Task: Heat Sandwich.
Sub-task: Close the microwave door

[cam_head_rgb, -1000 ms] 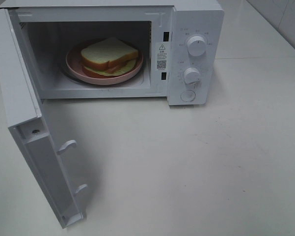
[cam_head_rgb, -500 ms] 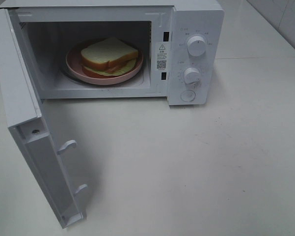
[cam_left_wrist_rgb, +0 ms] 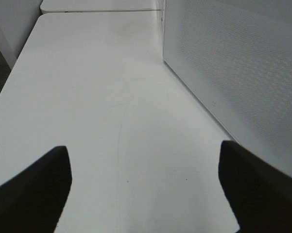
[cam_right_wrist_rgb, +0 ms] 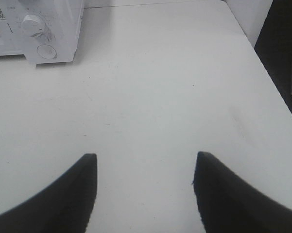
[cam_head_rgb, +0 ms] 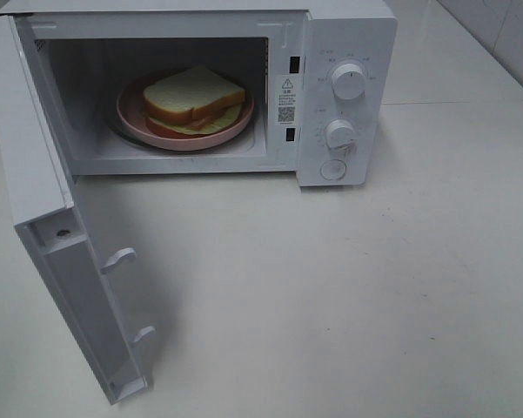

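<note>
left fingers [cam_left_wrist_rgb: 34, 189] spread wide apart; right fingers [cam_right_wrist_rgb: 63, 199] also parted, both empty.

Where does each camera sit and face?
Exterior high: above, facing the open microwave and sandwich; no arm shows.
Left wrist: low over the table beside the door; open left gripper shows.
Right wrist: over the table, facing the knobs; open right gripper shows.
Shared: exterior high and right wrist both show the knobs.

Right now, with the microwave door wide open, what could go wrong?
1. The door sticks far out over the table; a hard shove from the left tool could slam it or slide the microwave.
2. The sandwich has its top slice sitting crooked on the plate; a jolt might shift it.
3. Heating probably cannot start until the door shuts.
</note>
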{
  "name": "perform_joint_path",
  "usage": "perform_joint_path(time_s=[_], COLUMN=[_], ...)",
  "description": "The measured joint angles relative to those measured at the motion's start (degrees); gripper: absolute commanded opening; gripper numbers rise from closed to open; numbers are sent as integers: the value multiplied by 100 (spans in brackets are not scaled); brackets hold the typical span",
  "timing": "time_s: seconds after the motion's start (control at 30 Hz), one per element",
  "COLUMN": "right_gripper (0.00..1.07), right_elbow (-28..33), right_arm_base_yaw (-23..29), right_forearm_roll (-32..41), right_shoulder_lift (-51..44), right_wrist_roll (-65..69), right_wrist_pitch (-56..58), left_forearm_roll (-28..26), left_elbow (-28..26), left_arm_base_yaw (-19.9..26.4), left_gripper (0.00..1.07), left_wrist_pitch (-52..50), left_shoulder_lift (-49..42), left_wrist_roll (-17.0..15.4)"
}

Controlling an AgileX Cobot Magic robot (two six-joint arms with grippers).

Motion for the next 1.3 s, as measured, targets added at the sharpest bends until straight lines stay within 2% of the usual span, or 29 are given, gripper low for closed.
perform_joint_path(time_s=[0.73, 0.87, 0.97, 1.3], right_gripper=[58, 58, 58, 58], right_elbow=[0, 0, 0, 0], right_arm_base_yaw=[0, 0, 0, 0], right_forearm_roll=[0, 0, 0, 0], right_shoulder_lift=[0, 0, 0, 0], right_wrist_roll=[0, 0, 0, 0], right_wrist_pitch=[0, 0, 0, 0], left_forearm_roll=[0, -97, -97, 172], left_elbow=[0, 0, 0, -97], left_arm_base_yaw=[0, 0, 0, 0], left_gripper=[76, 76, 76, 76], left_wrist_pitch=[0, 0, -17, -688], left_shoulder_lift=[0, 0, 0, 172], left_wrist_roll=[17, 223, 258, 155])
